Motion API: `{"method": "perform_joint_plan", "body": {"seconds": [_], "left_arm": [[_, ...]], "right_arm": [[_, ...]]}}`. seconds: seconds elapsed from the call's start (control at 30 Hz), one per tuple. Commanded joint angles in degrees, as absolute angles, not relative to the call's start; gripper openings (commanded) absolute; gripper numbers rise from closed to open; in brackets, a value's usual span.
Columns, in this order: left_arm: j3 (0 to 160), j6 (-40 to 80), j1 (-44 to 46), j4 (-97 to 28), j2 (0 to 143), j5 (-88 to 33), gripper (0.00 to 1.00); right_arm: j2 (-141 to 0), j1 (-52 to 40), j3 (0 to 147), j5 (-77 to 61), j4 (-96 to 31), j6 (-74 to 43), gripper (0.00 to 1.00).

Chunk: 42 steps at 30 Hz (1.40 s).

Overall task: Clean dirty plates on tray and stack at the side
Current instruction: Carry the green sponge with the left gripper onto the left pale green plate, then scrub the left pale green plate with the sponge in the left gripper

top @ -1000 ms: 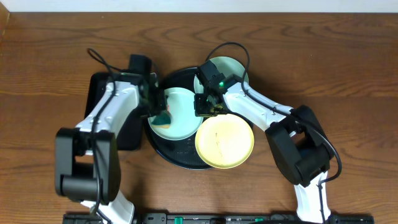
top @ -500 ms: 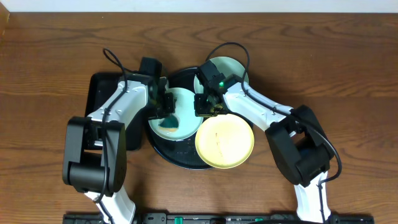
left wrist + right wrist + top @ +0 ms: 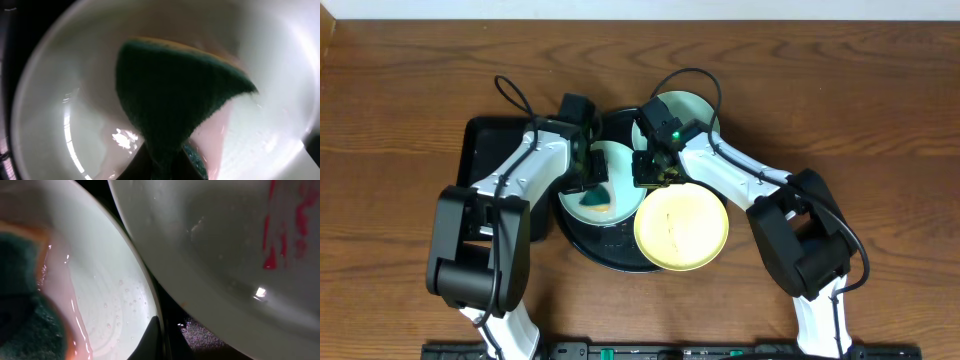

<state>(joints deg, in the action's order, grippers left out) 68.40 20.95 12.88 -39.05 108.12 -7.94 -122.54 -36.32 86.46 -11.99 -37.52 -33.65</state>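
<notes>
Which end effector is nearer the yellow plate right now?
Right. The right end effector sits just off the yellow plate's upper-left rim. The left end effector is farther left, holding a green sponge on the left mint plate.

You won't find words, nos. or labels to read, not on the plates [image 3: 682, 228] or the tray [image 3: 588, 246].

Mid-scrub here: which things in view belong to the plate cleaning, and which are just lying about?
In the job: sponge, scrubbed mint plate, rear mint plate, yellow plate, round tray.
Lying about: rectangular black tray.
</notes>
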Motion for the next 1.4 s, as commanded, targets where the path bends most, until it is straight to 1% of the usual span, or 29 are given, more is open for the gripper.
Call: {"method": "perform_joint_plan", "body": {"seconds": [0.0,0.2,0.27,0.33,0.37,0.47,0.67,0.73,0.87,0.93,1.03,1.2,1.27,1.37], "left_arm": [[68.4,26.3,11.0,-41.1,109.9,7.2,0.07],[70.1,26.2,11.0,-44.6,109.9,7.3,0.07],[71.3,24.0,11.0,-45.3,109.6,4.8,0.07],[72.1,19.6,11.0,-44.9,109.4,-1.3,0.07],[72.3,14.9,11.0,-43.9,109.3,-9.5,0.08],[72.2,10.0,11.1,-42.1,109.3,-23.0,0.08],[72.2,10.1,11.1,-39.1,109.3,-23.3,0.08],[72.2,10.1,11.1,-37.2,109.3,-21.0,0.07],[72.2,10.6,11.2,-36.0,109.3,-9.4,0.07],[72.2,13.0,11.2,-37.5,109.3,-2.3,0.07],[72.2,14.2,11.2,-40.3,109.3,1.4,0.08],[72.2,14.1,11.2,-45.4,109.3,-1.1,0.07],[72.2,12.1,11.2,-47.1,109.3,-6.3,0.07],[72.2,5.0,11.2,-47.6,109.3,-19.0,0.07]], "right_arm": [[-124.3,-36.1,86.6,-11.4,-38.2,-32.5,0.01],[-124.3,-36.1,86.6,-11.4,-38.2,-32.5,0.01],[-124.3,-36.1,86.6,-11.4,-38.2,-32.5,0.01],[-124.3,-36.1,86.6,-11.4,-38.1,-32.5,0.01],[-124.3,-36.1,86.6,-11.4,-38.1,-32.5,0.01],[-124.3,-36.1,86.6,-11.4,-38.1,-32.5,0.01],[-124.3,-36.1,86.6,-11.4,-38.0,-32.5,0.01],[-124.3,-36.1,86.6,-11.4,-38.1,-32.5,0.01],[-124.3,-36.1,86.6,-11.4,-38.0,-32.5,0.01],[-124.3,-36.0,86.6,-11.4,-38.0,-32.2,0.01],[-124.3,-36.0,86.6,-11.4,-38.1,-32.1,0.01],[-124.3,-36.0,86.6,-11.4,-37.9,-32.1,0.01],[-124.3,-36.0,86.6,-11.4,-37.9,-32.1,0.01],[-124.3,-36.0,86.6,-11.4,-38.0,-32.1,0.01]]}}
